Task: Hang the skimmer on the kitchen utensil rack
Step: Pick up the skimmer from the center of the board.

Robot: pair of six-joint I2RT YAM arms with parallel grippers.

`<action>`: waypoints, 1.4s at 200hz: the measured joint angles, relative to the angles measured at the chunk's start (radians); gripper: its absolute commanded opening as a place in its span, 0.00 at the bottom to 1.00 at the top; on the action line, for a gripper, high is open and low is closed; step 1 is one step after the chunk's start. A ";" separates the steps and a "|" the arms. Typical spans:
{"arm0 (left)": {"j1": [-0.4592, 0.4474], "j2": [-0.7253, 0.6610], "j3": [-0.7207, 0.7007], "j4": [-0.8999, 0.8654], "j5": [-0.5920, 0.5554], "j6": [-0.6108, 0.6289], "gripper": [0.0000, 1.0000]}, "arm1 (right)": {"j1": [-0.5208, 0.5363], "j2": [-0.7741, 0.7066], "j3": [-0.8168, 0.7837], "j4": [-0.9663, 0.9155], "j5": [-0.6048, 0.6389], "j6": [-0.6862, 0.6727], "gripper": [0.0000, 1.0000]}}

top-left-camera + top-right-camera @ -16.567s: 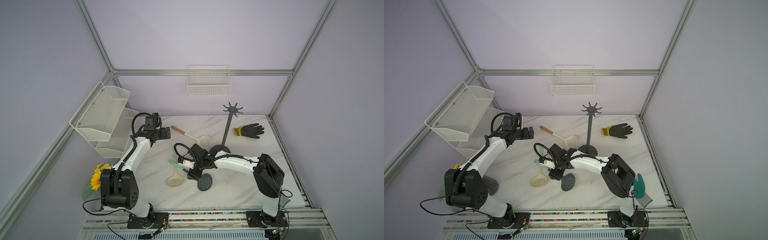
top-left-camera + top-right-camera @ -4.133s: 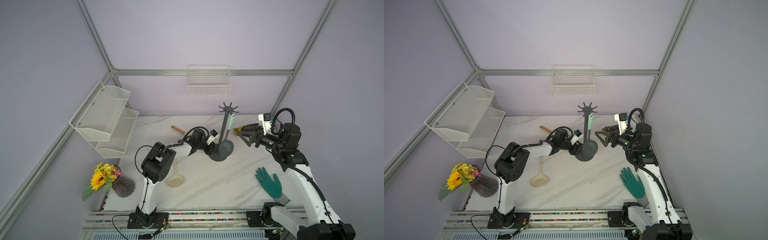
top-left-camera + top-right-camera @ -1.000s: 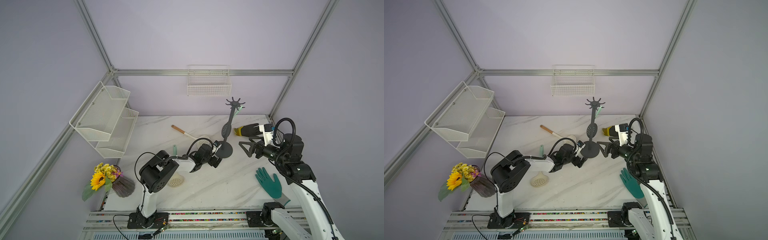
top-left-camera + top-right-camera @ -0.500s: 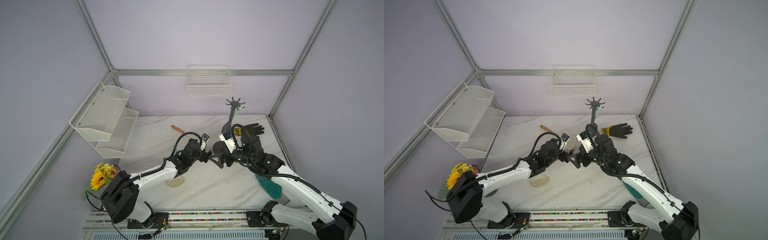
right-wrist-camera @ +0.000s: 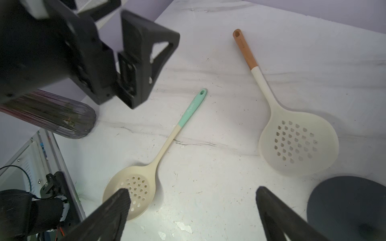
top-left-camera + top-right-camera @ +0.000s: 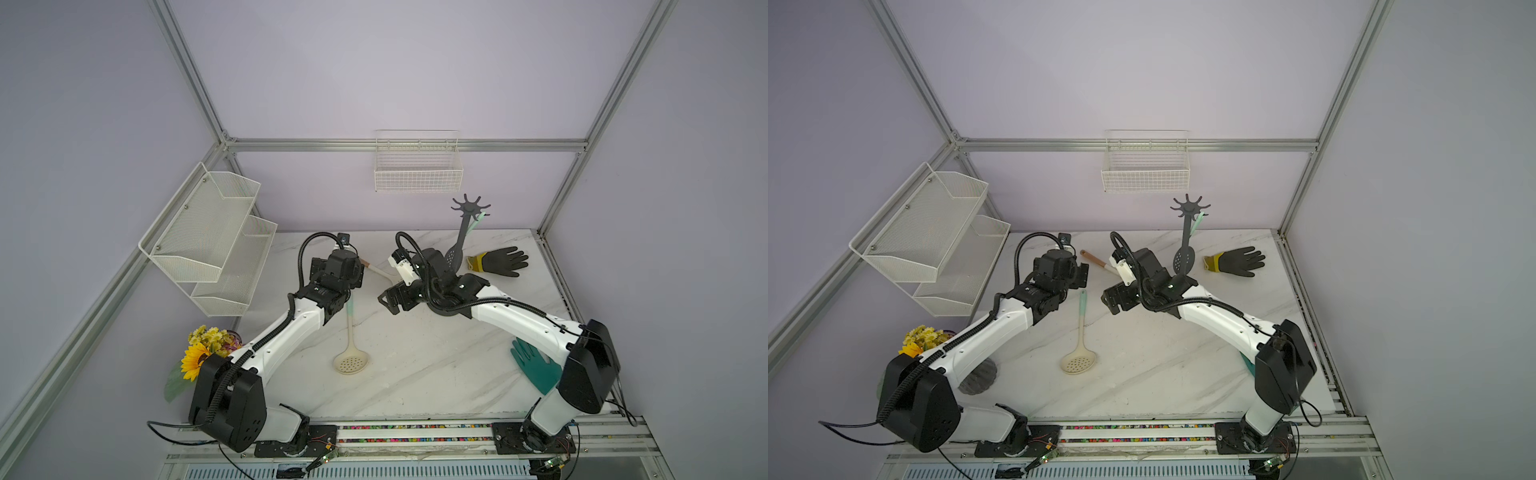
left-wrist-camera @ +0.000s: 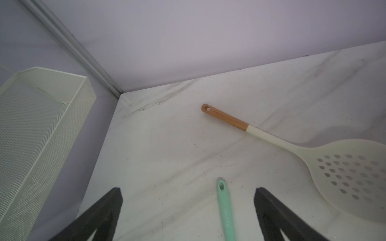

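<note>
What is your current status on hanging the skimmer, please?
Left gripper and right gripper open, empty. Dark grey slotted skimmer hangs from dark grey star-crowned utensil rack. Mint-handled cream skimmer and wooden-handled cream skimmer lie on marble table.

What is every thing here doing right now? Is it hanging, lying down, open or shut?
kitchen utensil rack, standing upright
dark skimmer, hanging on the kitchen utensil rack
mint-handled skimmer, lying flat on the table
wood-handled skimmer, lying flat on the table
left gripper, open, holding nothing
right gripper, open, holding nothing
black glove, lying flat
green glove, lying flat, partly hidden
</note>
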 measured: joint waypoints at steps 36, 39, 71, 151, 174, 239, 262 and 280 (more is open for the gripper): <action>0.135 0.006 0.115 -0.092 0.039 -0.029 1.00 | 0.090 0.201 0.103 0.006 0.036 0.037 0.97; 0.145 0.006 0.121 -0.097 0.047 -0.032 1.00 | 0.095 0.212 0.103 0.006 0.035 0.043 0.97; 0.262 0.006 0.167 -0.157 0.143 -0.055 1.00 | 0.119 0.404 0.262 -0.048 0.045 0.132 0.94; 0.302 0.006 0.216 -0.258 0.351 -0.051 1.00 | 0.137 0.737 0.624 -0.243 0.070 0.337 0.45; 0.304 0.006 0.216 -0.265 0.380 -0.051 1.00 | 0.150 0.749 0.671 -0.278 0.095 0.353 0.45; 0.305 0.005 0.214 -0.269 0.414 -0.051 1.00 | 0.193 0.778 0.753 -0.373 0.163 0.364 0.46; 0.308 0.005 0.211 -0.269 0.415 -0.051 1.00 | 0.196 0.808 0.807 -0.389 0.161 0.375 0.46; 0.311 0.003 0.211 -0.269 0.416 -0.051 1.00 | 0.196 0.839 0.831 -0.394 0.161 0.383 0.46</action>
